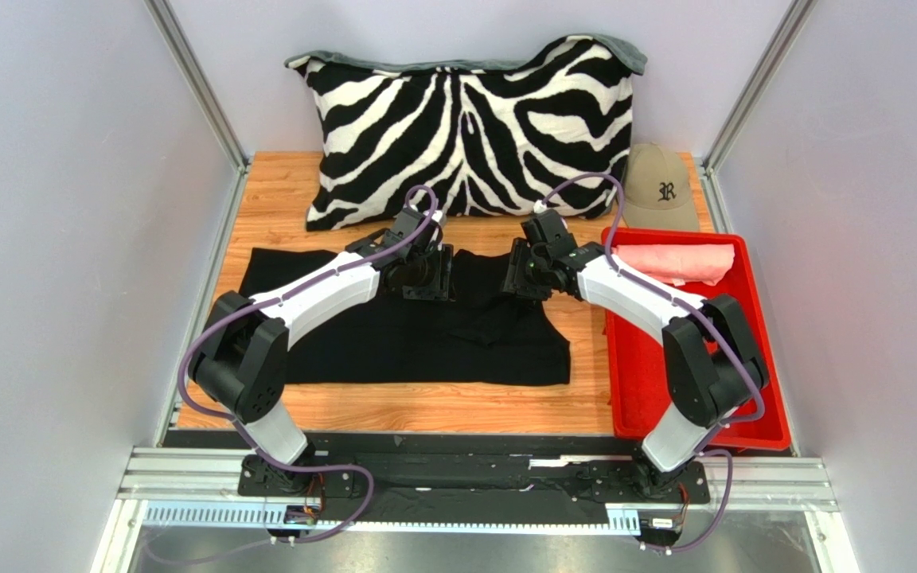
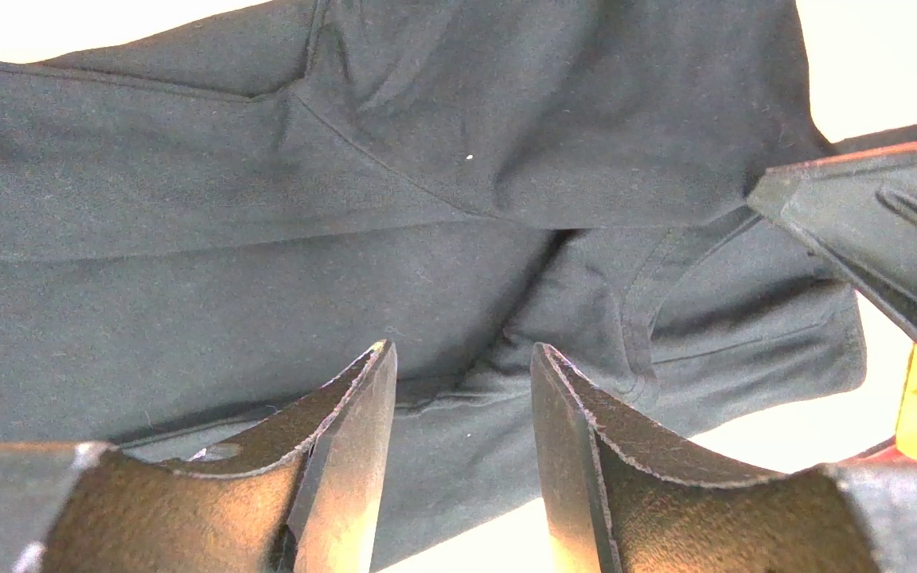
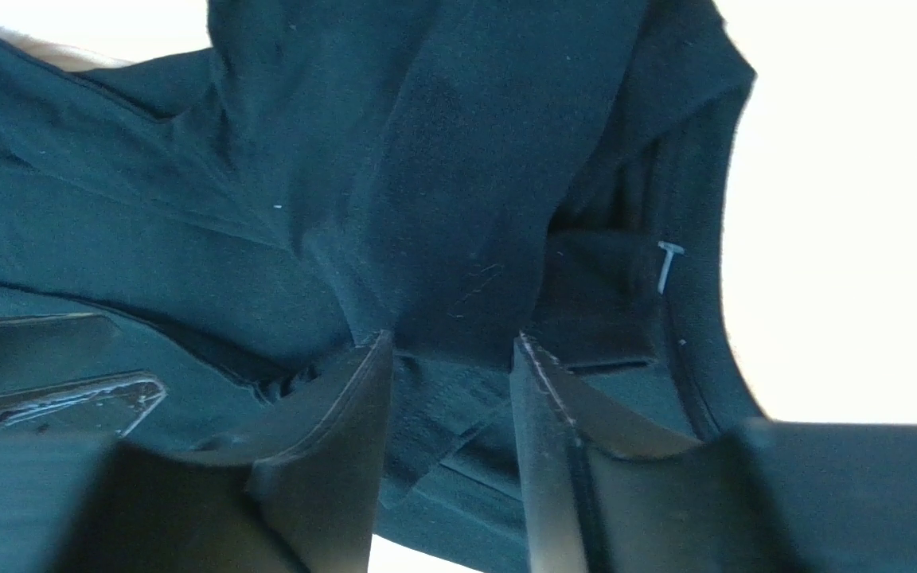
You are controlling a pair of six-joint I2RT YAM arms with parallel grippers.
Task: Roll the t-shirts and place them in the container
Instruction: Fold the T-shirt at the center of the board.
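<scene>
– On counter, ctr: where's the work item?
– Black t-shirt (image 1: 428, 334) lies spread flat, collar end twd red tray. Pink t-shirt (image 1: 681, 260) sits rolled in red tray (image 1: 633, 406), right side.
– Finger status?
– Left fingers (image 2: 350, 478): set apart, nothing betw. them, over the cloth nr the collar edge. Right fingers (image 3: 344, 454): a raised fold of the black shirt runs into their gap. Whether they bite on it, can't tell.
– Step, est.?
– Prob. taking hold of the far edge to start the roll. Black shirt not yet rolled.
– Failure modes?
– 1) One-sided pickup: if only the right side takes cloth, the edge lifts skewed and the roll goes conical.
2) Thin bite: the fold is nr the neckband. Catching the top layer only lets the lower layer lag and bunch.
3) Slip: soft cloth plus partial closure, so the fold may drop out mid-turn.
4) Clearance: both sets of fingers work close together, so converging moves risk contact.
5) Spread left sleeve may trail outside the roll.
</scene>
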